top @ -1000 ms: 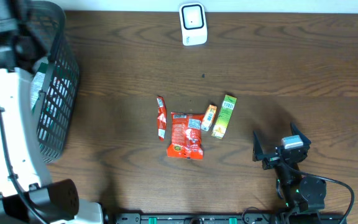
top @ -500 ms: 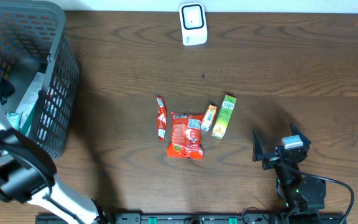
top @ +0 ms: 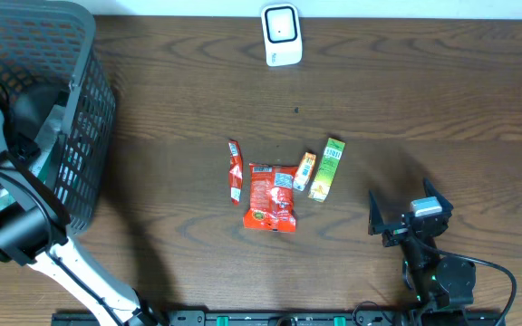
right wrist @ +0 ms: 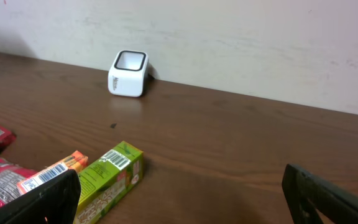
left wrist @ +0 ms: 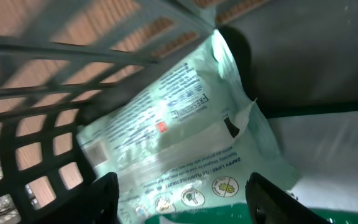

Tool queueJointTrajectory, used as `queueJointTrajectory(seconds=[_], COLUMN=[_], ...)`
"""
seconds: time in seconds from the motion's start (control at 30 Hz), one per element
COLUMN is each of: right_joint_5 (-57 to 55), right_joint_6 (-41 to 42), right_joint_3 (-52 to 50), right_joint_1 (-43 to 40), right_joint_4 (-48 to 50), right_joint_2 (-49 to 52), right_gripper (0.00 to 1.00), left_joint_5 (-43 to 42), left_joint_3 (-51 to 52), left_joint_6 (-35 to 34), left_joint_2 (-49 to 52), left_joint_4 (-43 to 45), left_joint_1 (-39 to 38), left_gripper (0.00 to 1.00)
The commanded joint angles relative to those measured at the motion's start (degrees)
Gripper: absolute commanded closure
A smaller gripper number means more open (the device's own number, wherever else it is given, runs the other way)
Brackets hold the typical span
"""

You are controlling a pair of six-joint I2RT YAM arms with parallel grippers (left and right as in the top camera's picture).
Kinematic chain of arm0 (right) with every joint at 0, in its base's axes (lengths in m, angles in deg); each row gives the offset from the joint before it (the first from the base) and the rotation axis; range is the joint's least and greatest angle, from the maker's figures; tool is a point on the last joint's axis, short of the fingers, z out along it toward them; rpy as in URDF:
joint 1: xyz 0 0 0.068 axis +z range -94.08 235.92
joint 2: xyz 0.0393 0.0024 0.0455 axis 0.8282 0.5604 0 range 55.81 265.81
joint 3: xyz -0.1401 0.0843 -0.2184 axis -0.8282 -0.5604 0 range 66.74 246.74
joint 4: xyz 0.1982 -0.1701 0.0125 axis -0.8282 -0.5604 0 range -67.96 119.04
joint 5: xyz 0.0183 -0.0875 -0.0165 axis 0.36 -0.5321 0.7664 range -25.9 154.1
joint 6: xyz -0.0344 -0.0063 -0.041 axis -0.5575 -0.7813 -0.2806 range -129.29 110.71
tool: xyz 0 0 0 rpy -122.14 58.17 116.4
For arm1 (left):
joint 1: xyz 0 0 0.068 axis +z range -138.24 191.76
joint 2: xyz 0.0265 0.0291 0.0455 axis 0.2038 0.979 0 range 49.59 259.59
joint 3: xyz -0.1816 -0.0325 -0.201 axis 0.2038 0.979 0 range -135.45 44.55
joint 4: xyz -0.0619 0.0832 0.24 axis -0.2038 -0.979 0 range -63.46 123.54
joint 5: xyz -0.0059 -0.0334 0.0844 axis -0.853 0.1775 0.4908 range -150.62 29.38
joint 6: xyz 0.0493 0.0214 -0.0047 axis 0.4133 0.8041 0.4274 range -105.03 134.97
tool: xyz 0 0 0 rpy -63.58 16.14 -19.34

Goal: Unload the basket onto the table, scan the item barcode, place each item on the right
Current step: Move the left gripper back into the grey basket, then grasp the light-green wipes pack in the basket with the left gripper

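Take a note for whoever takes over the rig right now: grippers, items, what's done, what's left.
The left gripper is open inside the basket, over a pale green packet lying there, apparently not gripped.
The right gripper is open and empty at the table's near right.
The scanner is at the far edge, centre.
Done: apparently one packet binned.
Left to scan, mid-table: red stick pack, red pouch, orange packet, green box.

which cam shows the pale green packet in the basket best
Left wrist: the pale green packet fills the frame, its print visible. Overhead shows only a sliver of it past the left gripper. Right wrist does not show it.
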Motion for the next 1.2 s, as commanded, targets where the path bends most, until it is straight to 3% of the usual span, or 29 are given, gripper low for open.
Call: queueJointTrajectory(seconds=[0.0,0.33,0.7,1.17], right_joint_5=[0.07,0.07,0.07,0.07], right_joint_6=[0.66,0.66,0.66,0.66], right_joint_3=[-0.07,-0.07,-0.07,-0.07], right_joint_1=[0.28,0.28,0.28,0.28], right_joint_4=[-0.15,-0.15,-0.15,-0.15], right_joint_2=[-0.26,-0.26,-0.26,-0.26], right_gripper=[0.01,0.01,0.01,0.01], left_joint_5=[-1.99,-3.02,-8.83,-8.98], left_joint_3=[1.07,2.60,1.68,7.98], left_joint_6=[3.34,3.78,3.13,3.15], left_joint_2=[1.25,1.05,-9.14,-9.18], left_joint_4=[0.37,1.60,1.36,4.48], left_joint_1=[0.11,0.02,0.00,0.07], left_gripper=[0.33,0.33,0.32,0.32])
